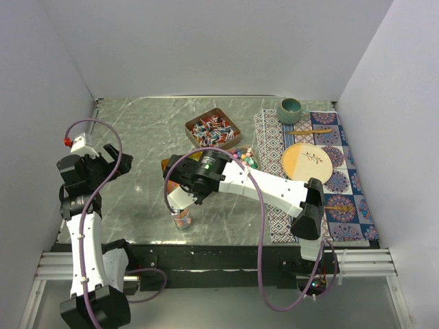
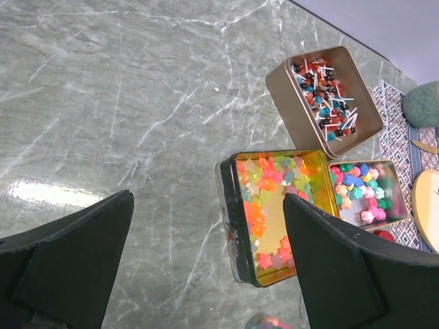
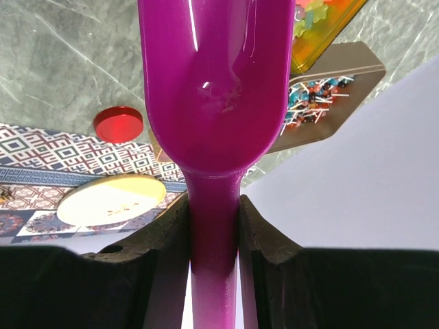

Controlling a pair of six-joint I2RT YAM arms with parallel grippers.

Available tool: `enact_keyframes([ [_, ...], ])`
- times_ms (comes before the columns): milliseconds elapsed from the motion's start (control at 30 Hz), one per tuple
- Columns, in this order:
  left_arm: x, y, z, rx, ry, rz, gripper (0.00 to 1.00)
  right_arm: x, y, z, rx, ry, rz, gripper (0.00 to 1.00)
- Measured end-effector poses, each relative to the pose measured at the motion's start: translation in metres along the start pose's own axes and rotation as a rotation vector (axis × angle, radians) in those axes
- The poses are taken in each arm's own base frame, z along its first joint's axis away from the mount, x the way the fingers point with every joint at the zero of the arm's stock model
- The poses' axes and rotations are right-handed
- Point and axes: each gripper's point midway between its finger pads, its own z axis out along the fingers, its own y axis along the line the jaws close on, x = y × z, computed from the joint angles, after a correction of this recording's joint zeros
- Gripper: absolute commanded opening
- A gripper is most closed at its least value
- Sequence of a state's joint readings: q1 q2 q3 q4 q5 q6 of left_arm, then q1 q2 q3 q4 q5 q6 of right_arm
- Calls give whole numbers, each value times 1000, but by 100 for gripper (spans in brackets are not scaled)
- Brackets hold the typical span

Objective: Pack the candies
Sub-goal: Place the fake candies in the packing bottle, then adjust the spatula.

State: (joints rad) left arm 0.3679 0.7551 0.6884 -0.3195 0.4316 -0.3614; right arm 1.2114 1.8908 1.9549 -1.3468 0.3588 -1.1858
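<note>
Op: Status, right gripper (image 3: 214,236)?
Log: You have it clamped on the scoop (image 3: 212,82) handle; the bowl fills the top centre of the right wrist view.
Op: And the left gripper (image 2: 206,264)?
Log: Yours stands spread wide over the table (image 2: 103,103), fingers (image 2: 68,260) at the lower corners.
Op: Where are the candies (image 2: 274,185)?
Log: Left wrist view. Jelly bits (image 2: 255,212) are in the yellow tin (image 2: 230,219), centre. Balls (image 2: 360,185) are in the small tin (image 2: 367,163) just right of it. Lollipops are in the brown tin (image 2: 281,82), upper right.
</note>
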Motion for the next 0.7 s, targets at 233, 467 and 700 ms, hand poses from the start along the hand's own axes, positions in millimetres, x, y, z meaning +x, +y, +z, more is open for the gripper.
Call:
enact_keyframes([
  [233,6,-19,-1,98,34,-9,91,6,-5,-6,20,6,34,0],
  [467,14,-74,-1,389,168,-35,1,39,-46,-21,111,-134,311,0],
  [700,13,-116,-7,647,310,-46,1,60,-59,38,33,-189,521,0],
])
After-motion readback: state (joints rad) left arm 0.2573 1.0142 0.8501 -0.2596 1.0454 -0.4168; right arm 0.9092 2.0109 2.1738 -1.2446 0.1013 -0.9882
